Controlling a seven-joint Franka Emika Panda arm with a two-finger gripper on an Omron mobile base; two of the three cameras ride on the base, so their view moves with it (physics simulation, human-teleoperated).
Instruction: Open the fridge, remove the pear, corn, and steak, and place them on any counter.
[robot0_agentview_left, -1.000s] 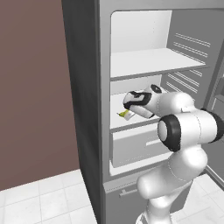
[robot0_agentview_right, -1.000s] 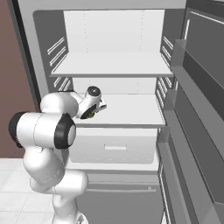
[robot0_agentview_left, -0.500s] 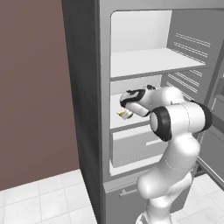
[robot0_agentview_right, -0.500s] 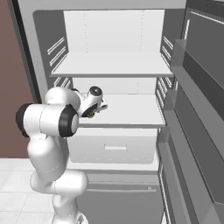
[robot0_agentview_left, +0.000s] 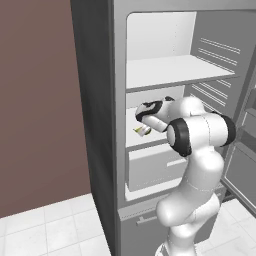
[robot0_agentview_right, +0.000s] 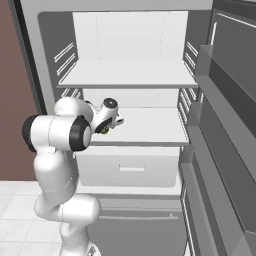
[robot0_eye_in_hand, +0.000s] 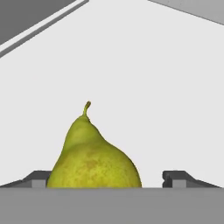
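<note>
The fridge (robot0_agentview_left: 95, 100) stands open, and my arm reaches onto its middle shelf (robot0_agentview_right: 150, 127). A small yellow-green pear (robot0_eye_in_hand: 94, 157) lies on its side on that white shelf, between my two fingertips. The gripper (robot0_eye_in_hand: 106, 179) is open around the pear; the right fingertip (robot0_eye_in_hand: 175, 177) stands clear of it, and the left one is partly hidden behind it. From the base, the pear (robot0_agentview_left: 141, 130) (robot0_agentview_right: 103, 131) peeks out just under the gripper (robot0_agentview_left: 142, 122) (robot0_agentview_right: 112, 125). The corn, the steak and the counter are out of view.
An upper shelf (robot0_agentview_left: 175, 72) lies close above my hand, and a white drawer (robot0_agentview_right: 132, 167) sits below the middle shelf. The open door (robot0_agentview_right: 220, 125) with its bins stands at the right. A brown wall (robot0_agentview_left: 35, 100) flanks the fridge on the left.
The hand has eased a little further in along the shelf toward the pear, and the elbow has swung inward. The jaws have narrowed slightly.
</note>
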